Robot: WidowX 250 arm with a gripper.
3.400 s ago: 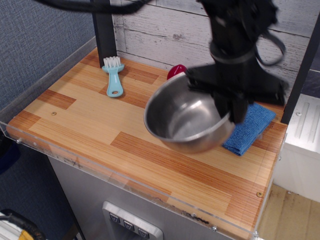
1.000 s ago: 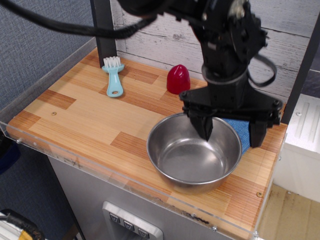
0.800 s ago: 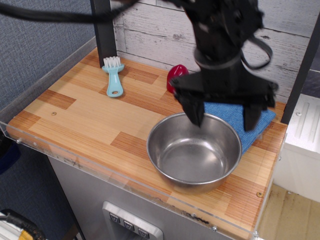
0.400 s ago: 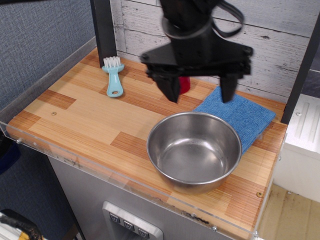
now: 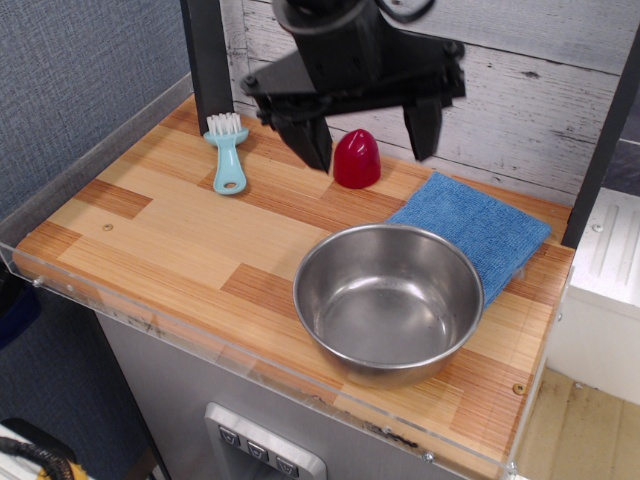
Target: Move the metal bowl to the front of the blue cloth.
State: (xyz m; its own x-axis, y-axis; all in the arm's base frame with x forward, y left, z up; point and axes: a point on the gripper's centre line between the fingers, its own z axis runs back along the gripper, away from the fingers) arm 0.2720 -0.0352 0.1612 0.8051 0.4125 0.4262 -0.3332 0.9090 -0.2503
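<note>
Observation.image view: large shiny stainless-steel bowl point(image 5: 388, 300), rigid, slick, judged best gripped at its rolled rim, touching folded blue terry cloth point(image 5: 473, 230); black gripper point(image 5: 368, 135) overhead, jaws spread, empty.

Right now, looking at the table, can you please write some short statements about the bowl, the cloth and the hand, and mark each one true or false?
1. The metal bowl stands upright on the wooden table. True.
2. The hand grips the bowl's rim. False: it is open, above the table, holding nothing.
3. The blue cloth lies behind the bowl, toward the wall. True.
4. The bowl holds the red object. False: the bowl is empty; the red object stands on the table near the wall.
5. The light blue brush lies on the cloth. False: it lies on bare wood at the far left.
</note>
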